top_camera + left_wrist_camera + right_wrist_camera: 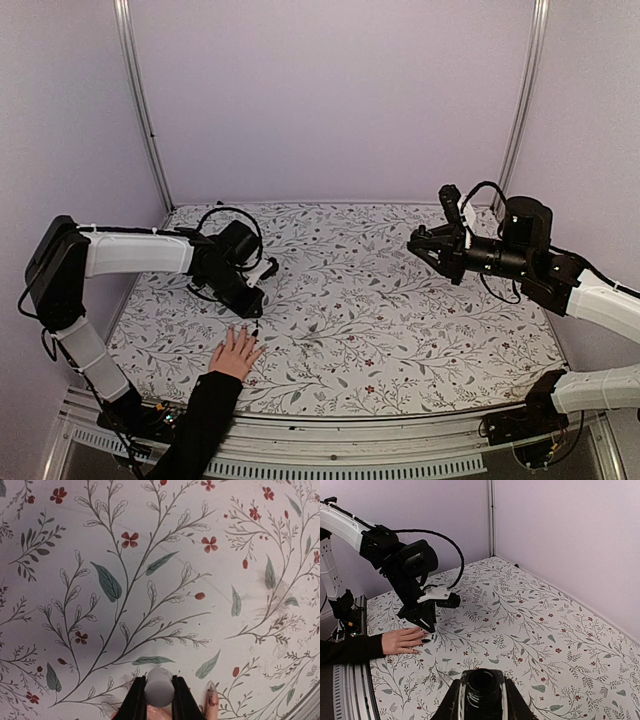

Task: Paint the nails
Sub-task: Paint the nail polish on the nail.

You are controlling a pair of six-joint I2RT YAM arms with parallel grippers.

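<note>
Your left gripper (160, 679) is clenched on a round white cap (160, 689), with its 2 black fingers pressing the cap from either side. In the top view that gripper (253, 308) points down at the table, just above the fingertips of a human hand (237, 352). The hand lies flat, palm down, on the floral tablecloth (400, 330) near the front left of the table. Its fingers are spread and point away from the arm bases. A black sleeve (200, 420) runs back from the wrist over the near edge.

The nails (211, 687) are hard for you to read. In the left wrist view 1 fingertip shows at the bottom edge, just right of the gripper, resting on the cloth with its nail at the tip. Reddish marks show along that finger, and you cannot tell whether the nail carries polish. A little more skin shows under the cap. In the right wrist view the hand (402, 641) lies directly beneath the left gripper (422, 624). A dark spot sits at the fingertips there, too small for you to tell nail from tool.

Your right gripper (482, 681) is clenched on a small dark bottle (482, 690), held with its open mouth toward the wrist camera. In the top view this gripper (425, 245) hangs above the right side of the table, well apart from the hand.
</note>
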